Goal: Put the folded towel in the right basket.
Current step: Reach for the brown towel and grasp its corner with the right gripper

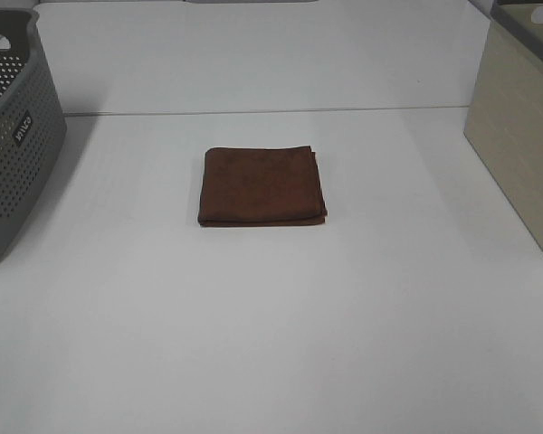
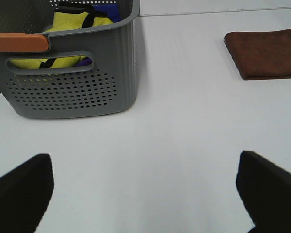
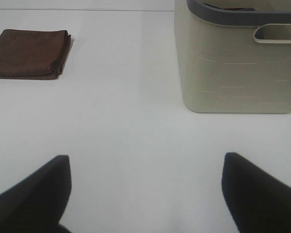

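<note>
On the near side of the white table [image 1: 271, 362], both grippers hang above bare surface, outside the high camera's frame. Left gripper [image 2: 145, 194]: fingers spread wide, holding nothing. Right gripper [image 3: 145, 194]: likewise released. Mid-table, the folded brown towel [image 1: 262, 185] lies flat, well apart from both baskets. Farther back, grey perforated basket [image 1: 14, 136] at the left edge, yellow cloth [image 2: 72, 22] inside. Beige right basket [image 1: 520, 136] at the right edge.

Fuzzy matte cloth on the towel [image 1: 262, 185], holey grey plastic basket [image 1: 9, 154] to its left, smooth beige plastic basket [image 1: 516, 154] right.
</note>
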Motion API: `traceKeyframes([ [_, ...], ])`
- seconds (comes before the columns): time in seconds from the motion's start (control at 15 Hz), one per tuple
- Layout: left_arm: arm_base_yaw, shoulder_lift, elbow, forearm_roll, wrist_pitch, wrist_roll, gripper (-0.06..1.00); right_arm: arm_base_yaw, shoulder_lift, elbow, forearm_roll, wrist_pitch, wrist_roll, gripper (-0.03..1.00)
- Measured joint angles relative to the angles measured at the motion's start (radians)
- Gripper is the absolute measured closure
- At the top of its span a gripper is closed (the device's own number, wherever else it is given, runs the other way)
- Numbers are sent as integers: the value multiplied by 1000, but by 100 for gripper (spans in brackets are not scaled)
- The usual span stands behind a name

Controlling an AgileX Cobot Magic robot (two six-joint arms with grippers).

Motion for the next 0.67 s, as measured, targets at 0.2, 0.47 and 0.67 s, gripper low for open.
traceKeyframes([
  [0.2, 0, 0, 0, 0, 0, 0, -3, 0, 0, 0, 0, 0, 0, 17],
  [0.47, 0, 0, 0, 0, 0, 0, -3, 0, 0, 0, 0, 0, 0, 17],
  [0.67, 0, 0, 0, 0, 0, 0, -3, 0, 0, 0, 0, 0, 0, 17],
])
